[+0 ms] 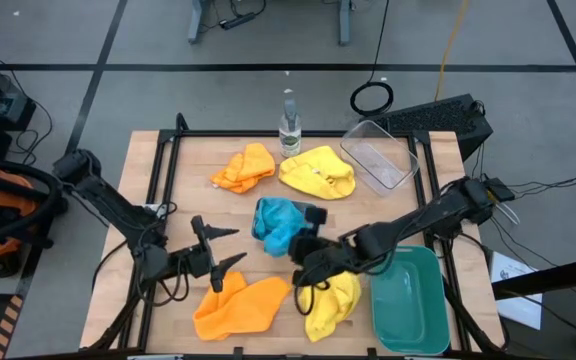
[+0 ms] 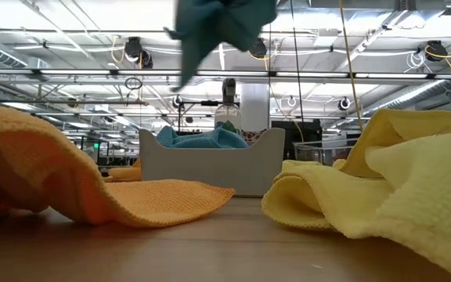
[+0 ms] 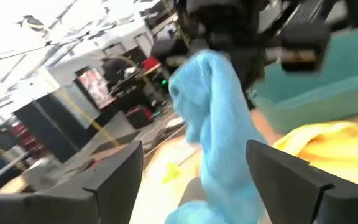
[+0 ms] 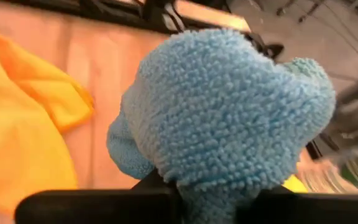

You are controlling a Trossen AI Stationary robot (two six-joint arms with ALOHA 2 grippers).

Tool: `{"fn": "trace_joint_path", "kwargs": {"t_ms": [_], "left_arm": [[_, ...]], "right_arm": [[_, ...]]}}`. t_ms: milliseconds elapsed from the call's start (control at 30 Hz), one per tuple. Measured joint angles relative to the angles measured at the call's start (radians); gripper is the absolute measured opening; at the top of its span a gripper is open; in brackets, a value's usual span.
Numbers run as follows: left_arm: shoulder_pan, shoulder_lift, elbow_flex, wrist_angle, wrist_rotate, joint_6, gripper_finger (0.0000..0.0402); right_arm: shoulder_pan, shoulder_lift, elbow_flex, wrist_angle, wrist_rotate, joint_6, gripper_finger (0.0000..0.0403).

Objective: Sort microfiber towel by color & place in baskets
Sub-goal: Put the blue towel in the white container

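Note:
My right gripper (image 1: 303, 247) is shut on a bright blue towel (image 1: 286, 236), held above the table's middle. In the low view this towel (image 2: 218, 27) hangs over a pale bin (image 2: 210, 166) that holds another blue cloth (image 2: 202, 139). My left gripper (image 1: 223, 248) is open and empty, just left of the blue towel, its fingers pointing toward it. Orange towels lie at the far middle (image 1: 245, 167) and the near left (image 1: 238, 306). Yellow towels (image 1: 333, 302) lie at the far middle (image 1: 318, 172) and near the green bin. My right gripper pinches a bunched fold of the blue towel (image 4: 216, 180) between its two fingers; the cloth bulges out past them. The towel is lifted clear and hangs below the gripper (image 2: 190, 59), slack, above the pale bin.
A clear bin (image 1: 380, 153) stands at the far right and a dark green bin (image 1: 413, 300) at the near right. A clear bottle (image 1: 289, 125) stands at the far edge. Dark rails run along the table's left and right sides.

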Motion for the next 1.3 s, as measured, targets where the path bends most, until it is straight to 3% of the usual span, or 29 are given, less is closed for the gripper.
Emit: {"fn": "trace_joint_path", "kwargs": {"t_ms": [200,333,667,1000,1300], "left_arm": [[0.001,-0.010,-0.014,-0.030,-0.015,-0.023,0.0290],[0.001,-0.010,-0.014,-0.031,-0.019,-0.023,0.0290],[0.001,-0.010,-0.015,-0.055,-0.019,-0.050,0.0290],[0.001,-0.010,-0.015,-0.094,-0.018,-0.076,0.0290],[0.001,-0.010,-0.015,-0.096,-0.006,-0.080,0.0290]], "right_arm": [[-0.059,-0.067,0.000,-0.279,-0.003,0.084,0.0031],[-0.113,-0.068,0.000,-0.343,-0.062,0.112,0.0043],[-0.205,0.089,0.001,-0.319,-0.184,0.108,0.0042],[-0.259,0.242,0.000,-0.128,-0.297,0.017,0.0045],[-0.292,0.329,0.000,-0.092,-0.342,0.024,0.0045]]}}
